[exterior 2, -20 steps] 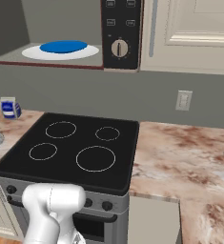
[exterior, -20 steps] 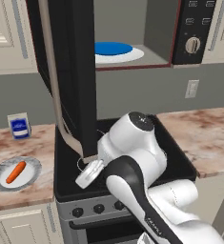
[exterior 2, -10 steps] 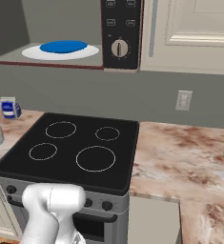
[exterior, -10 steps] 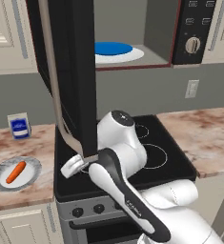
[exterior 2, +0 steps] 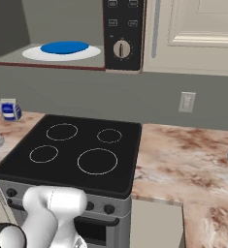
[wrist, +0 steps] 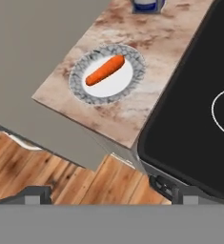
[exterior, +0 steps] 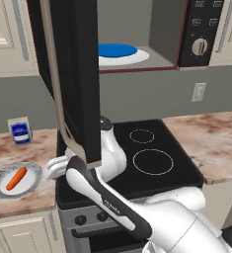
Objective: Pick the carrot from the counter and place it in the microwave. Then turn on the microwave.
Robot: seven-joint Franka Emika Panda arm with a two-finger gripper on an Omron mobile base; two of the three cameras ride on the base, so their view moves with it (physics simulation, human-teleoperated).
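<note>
The orange carrot [wrist: 104, 70] [exterior: 16, 178] lies on a small grey-rimmed plate [wrist: 77, 78] on the marbled counter [wrist: 127, 114], left of the stove. My gripper [wrist: 104, 193] hangs open and empty above the floor just off the counter's front edge, short of the plate and apart from the carrot. In the left base view its white wrist [exterior: 56, 167] shows beside the plate. The black microwave [exterior: 196, 29] stands open above the stove, its door [exterior: 73, 74] swung out to the left. A blue-and-white plate [exterior: 117, 52] [exterior 2: 64, 48] sits inside, and the round knob [exterior 2: 121, 49] is on the panel.
The black stovetop [exterior: 147, 158] [wrist: 189, 119] borders the counter on the right. A blue-and-white carton [exterior: 19, 131] [wrist: 147, 5] stands behind the carrot's plate. The open microwave door hangs right over my arm. More counter [exterior 2: 183, 155] runs right of the stove.
My arm has swung left and down, bringing the hand from over the stove's front to beside the carrot's plate. The gripper stays open. Nothing else moved.
</note>
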